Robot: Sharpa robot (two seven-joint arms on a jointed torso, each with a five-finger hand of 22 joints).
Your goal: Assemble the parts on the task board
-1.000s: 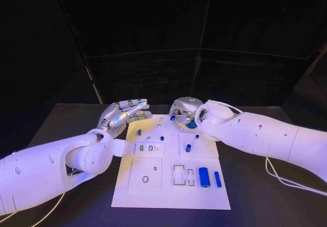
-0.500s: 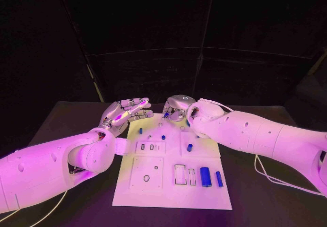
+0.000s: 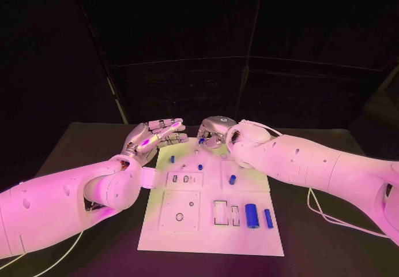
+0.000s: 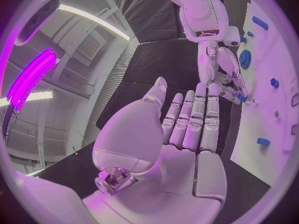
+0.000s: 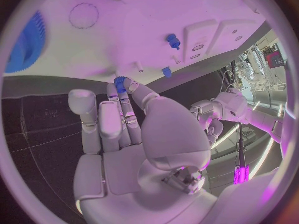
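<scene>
The white task board [image 3: 208,231] lies in the middle of the black table. My right hand [image 3: 214,131] hovers over the board's far edge and pinches a small blue gear [image 5: 119,80] at its fingertips [image 5: 132,86]; the same gear [image 4: 240,98] is also seen from the left wrist. My left hand [image 3: 154,135] is held flat with straight fingers at the board's far left corner, holding nothing. A large blue gear [image 5: 25,45] sits on the board near the right hand. Two blue cylinders [image 3: 251,215] lie at the near right, and small blue pegs [image 3: 233,179] stand further back.
Rectangular slots [image 3: 219,213] and a round hole [image 3: 179,217] mark the near half of the board. A white cable [image 3: 332,222] trails from my right arm over the table at the right. Black table [image 3: 324,254] surrounds the board.
My right hand has shifted left along the board's far edge, closer to the left hand. The left hand has barely moved.
</scene>
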